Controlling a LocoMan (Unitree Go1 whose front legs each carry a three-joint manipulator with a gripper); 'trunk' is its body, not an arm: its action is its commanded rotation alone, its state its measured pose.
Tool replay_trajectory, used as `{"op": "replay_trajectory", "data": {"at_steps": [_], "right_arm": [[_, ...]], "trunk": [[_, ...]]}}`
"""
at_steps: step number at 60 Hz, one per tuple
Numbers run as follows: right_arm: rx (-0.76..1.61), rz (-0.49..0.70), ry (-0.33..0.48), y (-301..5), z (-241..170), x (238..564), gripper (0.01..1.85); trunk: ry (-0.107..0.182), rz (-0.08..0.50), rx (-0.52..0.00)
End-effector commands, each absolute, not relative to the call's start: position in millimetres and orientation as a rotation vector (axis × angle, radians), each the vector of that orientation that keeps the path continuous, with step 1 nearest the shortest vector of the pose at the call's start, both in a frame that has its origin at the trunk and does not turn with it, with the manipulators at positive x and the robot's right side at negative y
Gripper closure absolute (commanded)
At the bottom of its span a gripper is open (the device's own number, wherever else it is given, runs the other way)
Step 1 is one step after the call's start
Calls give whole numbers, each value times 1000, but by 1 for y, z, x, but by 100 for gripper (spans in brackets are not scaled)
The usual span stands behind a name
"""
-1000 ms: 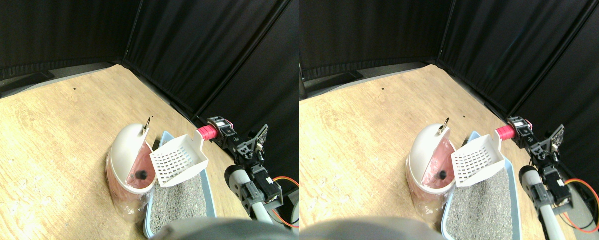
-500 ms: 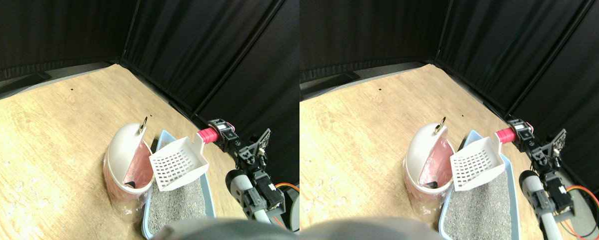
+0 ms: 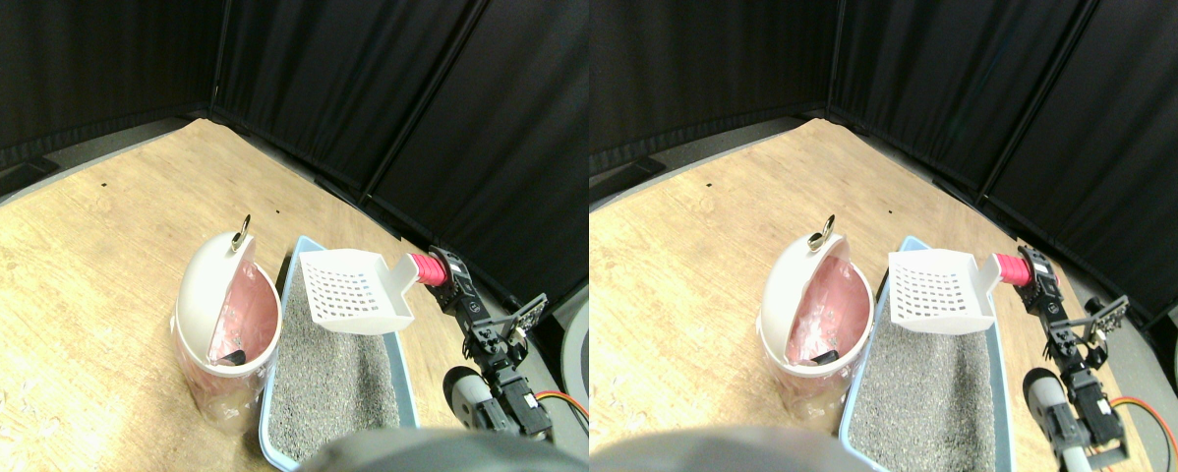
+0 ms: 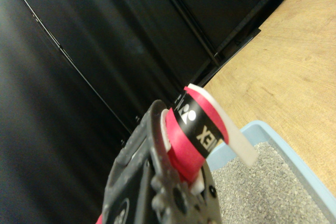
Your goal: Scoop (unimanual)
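Black curtains back a plywood floor. My right gripper (image 3: 448, 278) grasps the light, rigid litter scoop (image 3: 357, 292) by its pink-wrapped handle (image 3: 429, 268), at three o'clock.

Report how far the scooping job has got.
Done: a dark lump lies in the pink-lined bin. In hand: the claw holds the white scoop by its red handle, empty and level above the litter tray. Left: nothing more visible in the litter.
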State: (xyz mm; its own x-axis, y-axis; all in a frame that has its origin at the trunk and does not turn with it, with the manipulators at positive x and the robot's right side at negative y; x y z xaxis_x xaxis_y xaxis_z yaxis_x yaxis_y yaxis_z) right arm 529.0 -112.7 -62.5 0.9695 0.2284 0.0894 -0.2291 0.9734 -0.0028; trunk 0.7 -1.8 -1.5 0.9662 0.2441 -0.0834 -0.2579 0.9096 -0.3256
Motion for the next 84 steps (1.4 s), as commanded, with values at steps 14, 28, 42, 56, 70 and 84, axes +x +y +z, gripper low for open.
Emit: {"op": "replay_trajectory", "data": {"at_steps": [14,28,42,56,70,84], "right_arm": [[152,175,-191,-148,-70,525,180],[162,114,-200,-170,-83,522,180],[209,43,-200,-188,-103,521,180],[246,-15,-176,-201,-129,514,180],[268,-79,-156,-213,-150,509,180],[260,-82,-121,-220,-162,511,180]], "trunk": [[44,190,-291],[54,144,-252],[64,117,-221],[76,105,-197],[90,94,-182],[96,90,-178]]}}
